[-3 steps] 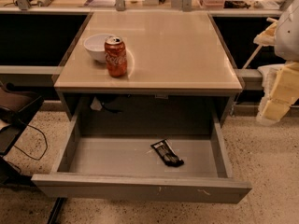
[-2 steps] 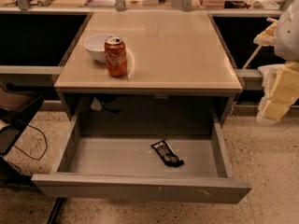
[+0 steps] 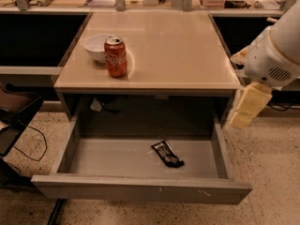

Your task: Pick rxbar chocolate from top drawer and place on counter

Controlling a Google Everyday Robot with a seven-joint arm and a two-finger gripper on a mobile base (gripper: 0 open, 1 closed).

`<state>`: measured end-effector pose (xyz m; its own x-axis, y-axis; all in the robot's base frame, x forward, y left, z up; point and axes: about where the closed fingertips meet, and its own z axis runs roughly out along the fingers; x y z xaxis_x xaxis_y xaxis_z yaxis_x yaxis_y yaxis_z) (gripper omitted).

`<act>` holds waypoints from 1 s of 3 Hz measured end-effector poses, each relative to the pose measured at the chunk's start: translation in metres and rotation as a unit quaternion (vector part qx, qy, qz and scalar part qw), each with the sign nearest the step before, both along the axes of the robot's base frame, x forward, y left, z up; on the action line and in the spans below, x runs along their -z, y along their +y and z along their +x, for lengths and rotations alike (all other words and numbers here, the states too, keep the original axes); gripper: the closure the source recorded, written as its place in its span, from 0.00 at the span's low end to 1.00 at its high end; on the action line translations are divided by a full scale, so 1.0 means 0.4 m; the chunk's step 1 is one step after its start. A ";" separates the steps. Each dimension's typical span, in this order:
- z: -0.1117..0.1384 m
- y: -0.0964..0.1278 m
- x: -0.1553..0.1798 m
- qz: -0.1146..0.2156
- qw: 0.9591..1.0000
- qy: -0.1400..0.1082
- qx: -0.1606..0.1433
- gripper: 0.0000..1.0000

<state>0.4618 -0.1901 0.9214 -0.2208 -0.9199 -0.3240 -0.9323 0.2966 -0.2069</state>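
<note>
The rxbar chocolate, a small black-wrapped bar, lies flat on the floor of the top drawer, right of its middle. The drawer is pulled wide open below the counter. My gripper, cream-coloured under a white arm, hangs at the right. It is outside the drawer's right wall, level with the counter's front right corner. It is above and to the right of the bar and holds nothing that I can see.
A red soda can and a white bowl stand on the counter's left part. Dark open shelves flank the cabinet. Cables and dark equipment lie on the speckled floor at the left. Clutter lines the ledge behind the counter.
My arm and gripper have moved left, in from the right edge toward the drawer's right side. The bar, can and bowl have not moved.
</note>
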 end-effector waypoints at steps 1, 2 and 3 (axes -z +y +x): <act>0.043 0.022 0.145 0.027 0.999 0.002 0.045 0.00; 0.084 0.017 0.311 0.040 0.992 0.012 0.116 0.00; 0.107 0.023 0.311 0.055 0.988 -0.002 0.141 0.00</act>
